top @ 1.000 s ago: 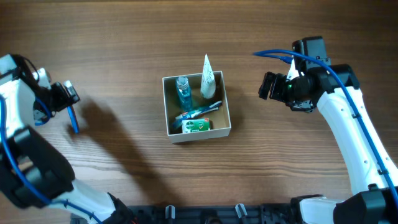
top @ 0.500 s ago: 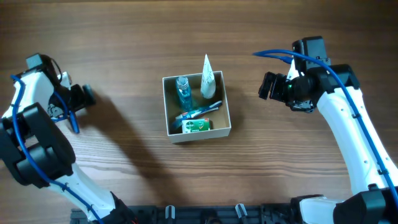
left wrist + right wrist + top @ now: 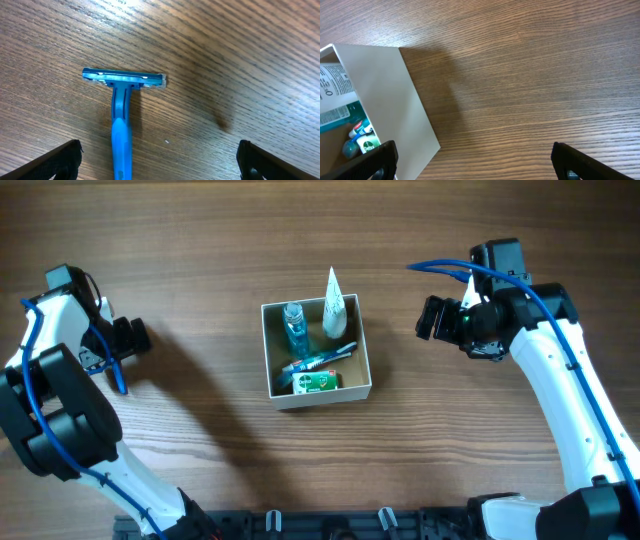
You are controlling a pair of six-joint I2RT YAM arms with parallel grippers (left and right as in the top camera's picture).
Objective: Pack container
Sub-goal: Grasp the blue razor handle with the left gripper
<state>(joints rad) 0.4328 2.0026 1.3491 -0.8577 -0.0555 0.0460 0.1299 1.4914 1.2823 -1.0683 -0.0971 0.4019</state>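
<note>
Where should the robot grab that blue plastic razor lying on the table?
Grab the slim handle of the blue plastic razor from straight above with the open left pincer, one finger on each side. The razor lies flat on the brown wooden table, and its wide head holds the blades.

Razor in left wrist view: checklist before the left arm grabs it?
1. Left gripper open: ok.
2. Razor lies flat on table between the jaws: ok.
3. Razor centred between jaws: not ok, handle sits nearer one finger.
4. Handle end unobstructed: cannot tell, out of frame.
5. Right gripper open, apart from container: ok.
6. Room left in container: cannot tell.
</note>
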